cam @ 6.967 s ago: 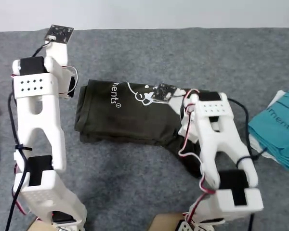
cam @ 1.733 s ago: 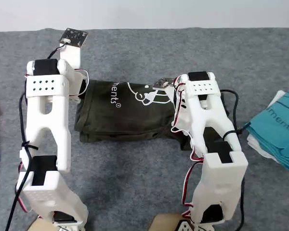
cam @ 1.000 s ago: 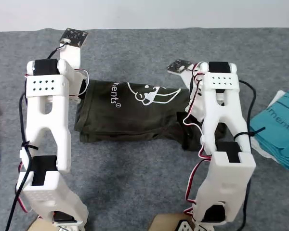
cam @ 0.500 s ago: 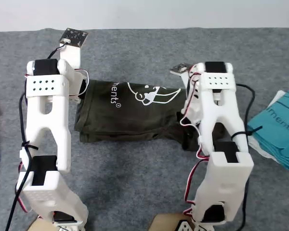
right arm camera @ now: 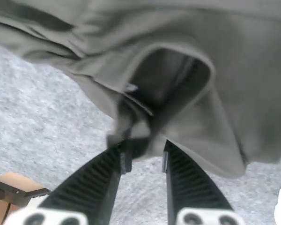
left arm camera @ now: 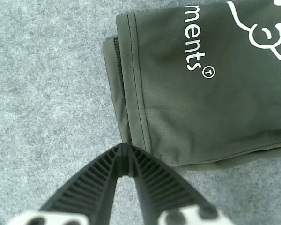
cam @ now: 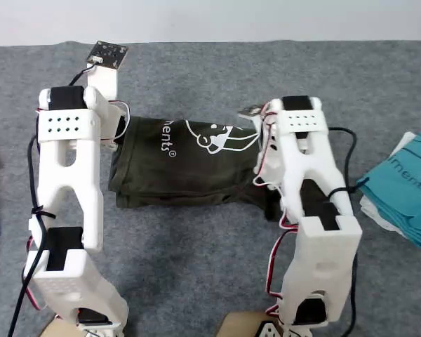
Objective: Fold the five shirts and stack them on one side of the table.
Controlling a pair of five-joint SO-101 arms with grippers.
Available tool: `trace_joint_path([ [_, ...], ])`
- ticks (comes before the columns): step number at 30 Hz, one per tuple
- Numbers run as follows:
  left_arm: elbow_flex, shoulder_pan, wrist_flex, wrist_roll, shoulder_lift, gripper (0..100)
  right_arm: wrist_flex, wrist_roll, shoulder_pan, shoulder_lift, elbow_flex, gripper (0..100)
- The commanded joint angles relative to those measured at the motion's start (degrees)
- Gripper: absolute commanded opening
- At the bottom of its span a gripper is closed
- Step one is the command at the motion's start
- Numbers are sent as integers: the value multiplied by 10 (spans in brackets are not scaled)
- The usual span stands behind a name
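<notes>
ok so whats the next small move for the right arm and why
Probably close the right end effector on the shirt. Its jaws stand open with a loose fold of the shirt's untidy end at their tips, while the left end effector sits shut at the neat opposite edge. A grip would let it fold that end over.

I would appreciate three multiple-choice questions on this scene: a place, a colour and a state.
1. What colour is the print on the dark shirt? A. white B. red C. yellow
2. Where does the teal shirt lie? A. under the dark shirt B. at the table's right edge C. at its far edge
3. How is the right gripper? A. shut on the teal shirt B. shut on nothing C. open at a fold of the dark shirt
1 A, its letters and drawing are white; 2 B, the high view shows it there; 3 C, its fingers stand apart at the cloth.
</notes>
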Motion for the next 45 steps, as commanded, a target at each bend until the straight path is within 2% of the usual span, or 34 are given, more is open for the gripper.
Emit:
trace_joint_path([
  [1,-3,-2,-9,-4,-31,3,5,-4,15,3,-5,121],
  [7,-3,-2,-9,-4,-31,3,-28,55,18,5,-5,20],
  [19,-3,0,-9,-4,-31,3,-125,80,20,-40,-8,11],
  [29,-3,0,-9,-4,-31,3,-137,81,55,-35,-104,11],
  [45,1,-1,-4,-4,-31,3,-275,77,78,3,-109,11],
])
